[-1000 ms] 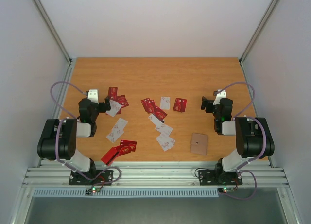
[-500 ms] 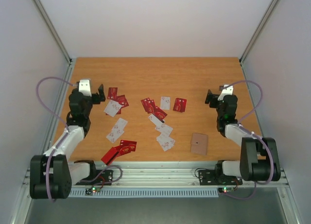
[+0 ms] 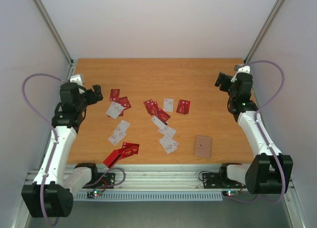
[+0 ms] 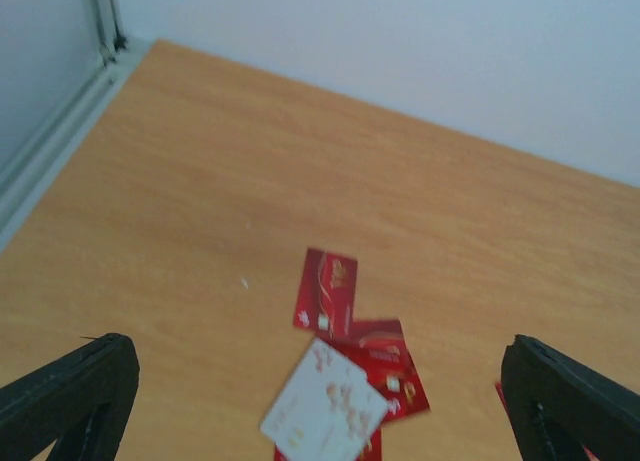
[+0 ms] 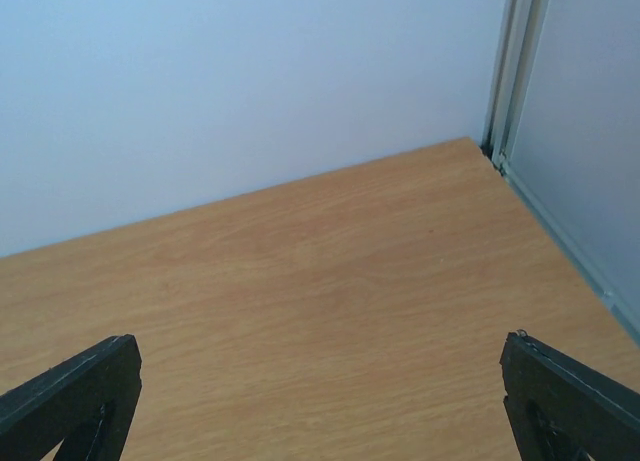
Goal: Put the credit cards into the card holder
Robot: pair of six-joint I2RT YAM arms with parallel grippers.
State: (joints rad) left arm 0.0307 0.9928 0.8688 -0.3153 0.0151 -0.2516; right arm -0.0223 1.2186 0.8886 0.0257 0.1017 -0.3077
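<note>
Small tan-brown leather card holder (image 3: 203,146) lies flat at five o'clock on the wooden desk (image 3: 148,74).
Thin red and white credit cards (image 3: 157,109) lie scattered from centre to nine o'clock; the left claw (image 3: 96,94) at nine and the right claw (image 3: 219,80) at two hang spread.

Bright, even light throughout with faint shadows and no glare; the left wrist view is slightly blurred.
</note>
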